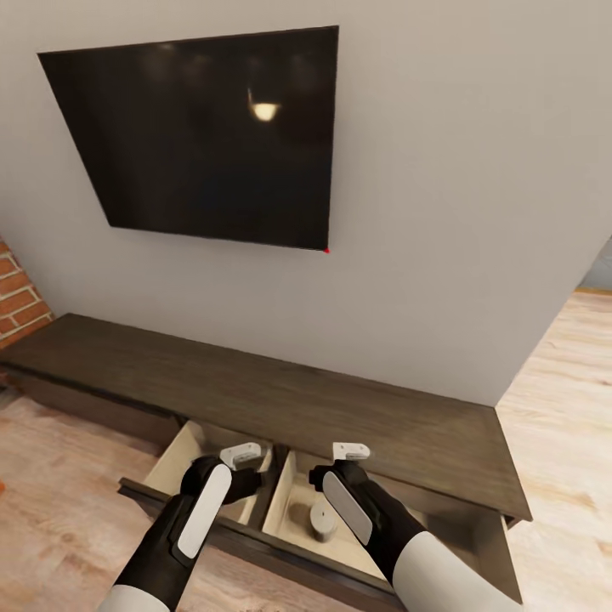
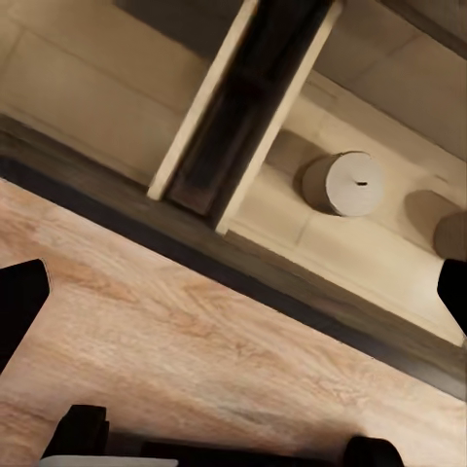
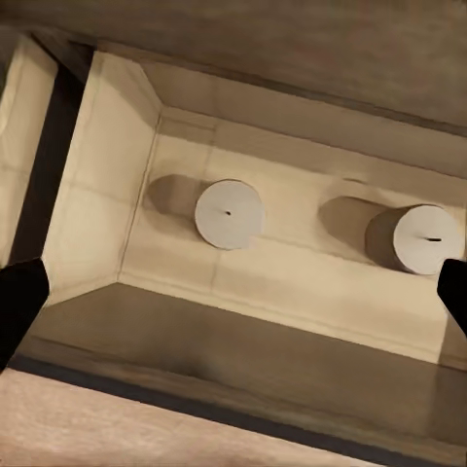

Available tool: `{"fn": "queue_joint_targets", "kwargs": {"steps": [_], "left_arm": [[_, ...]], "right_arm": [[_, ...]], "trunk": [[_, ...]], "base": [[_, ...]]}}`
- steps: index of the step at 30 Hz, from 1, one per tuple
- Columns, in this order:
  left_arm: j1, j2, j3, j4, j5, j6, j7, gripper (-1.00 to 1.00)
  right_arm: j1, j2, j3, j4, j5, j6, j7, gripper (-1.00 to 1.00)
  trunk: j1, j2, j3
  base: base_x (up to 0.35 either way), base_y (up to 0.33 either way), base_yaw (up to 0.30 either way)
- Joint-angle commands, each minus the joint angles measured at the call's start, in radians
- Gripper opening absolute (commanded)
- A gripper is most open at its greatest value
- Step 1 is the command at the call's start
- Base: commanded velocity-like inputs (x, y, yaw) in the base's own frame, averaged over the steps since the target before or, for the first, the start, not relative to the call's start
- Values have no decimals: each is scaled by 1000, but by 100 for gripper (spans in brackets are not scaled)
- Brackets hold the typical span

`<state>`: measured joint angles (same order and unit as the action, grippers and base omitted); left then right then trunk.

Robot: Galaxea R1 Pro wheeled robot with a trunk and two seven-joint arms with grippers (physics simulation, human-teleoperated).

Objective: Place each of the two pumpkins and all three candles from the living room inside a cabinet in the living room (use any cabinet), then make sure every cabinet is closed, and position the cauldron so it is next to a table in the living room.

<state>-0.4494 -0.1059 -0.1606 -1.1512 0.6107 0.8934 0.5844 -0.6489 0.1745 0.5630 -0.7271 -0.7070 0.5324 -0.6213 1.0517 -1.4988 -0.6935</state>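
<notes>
The dark brown cabinet [image 1: 255,391] runs along the wall under the TV, and its pale-lined drawer [image 1: 285,497] is pulled out. Two grey-beige candles stand upright in the drawer's right compartment, one [image 3: 229,214] near the divider and one [image 3: 428,238] further along. In the head view one candle [image 1: 321,520] stands beside my right forearm. My left gripper [image 1: 234,484] hangs open above the left compartment, holding nothing. My right gripper [image 1: 336,476] hangs open above the right compartment, also holding nothing. The pumpkins are out of view, except for an edge of one at the far left of the head view.
A pale-walled divider with a dark gap in it splits the drawer in two. The drawer's front rail [image 2: 292,292] juts over the light wood floor [image 1: 59,493]. A black TV [image 1: 204,136] hangs on the wall above, and a brick fireplace edge [image 1: 17,293] stands at the far left.
</notes>
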Motion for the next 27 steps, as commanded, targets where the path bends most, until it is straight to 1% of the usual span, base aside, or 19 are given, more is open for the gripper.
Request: {"fn": "queue_joint_targets", "kwargs": {"steps": [1, 9, 19, 24, 27], "left_arm": [[0, 0, 0, -3, 0, 1, 0, 100], [0, 0, 1, -16, 0, 15, 0, 100], [0, 0, 13, -34, 0, 18, 0, 100], [0, 1, 17, -35, 0, 18, 0, 100], [0, 1, 30, -35, 0, 18, 0, 100]], "right_arm": [[0, 0, 0, 0, 0, 0, 0, 100], [0, 0, 0, 0, 0, 0, 0, 100], [0, 0, 0, 0, 0, 0, 0, 100], [0, 0, 0, 0, 0, -1, 0, 100], [0, 0, 0, 0, 0, -2, 0, 100]], "trunk": [[0, 0, 0], [0, 0, 0], [0, 0, 0], [-19, 35, 16], [-31, 56, 25]], "base": [[0, 0, 292], [0, 0, 292], [0, 0, 292], [0, 0, 292], [0, 0, 292]]}}
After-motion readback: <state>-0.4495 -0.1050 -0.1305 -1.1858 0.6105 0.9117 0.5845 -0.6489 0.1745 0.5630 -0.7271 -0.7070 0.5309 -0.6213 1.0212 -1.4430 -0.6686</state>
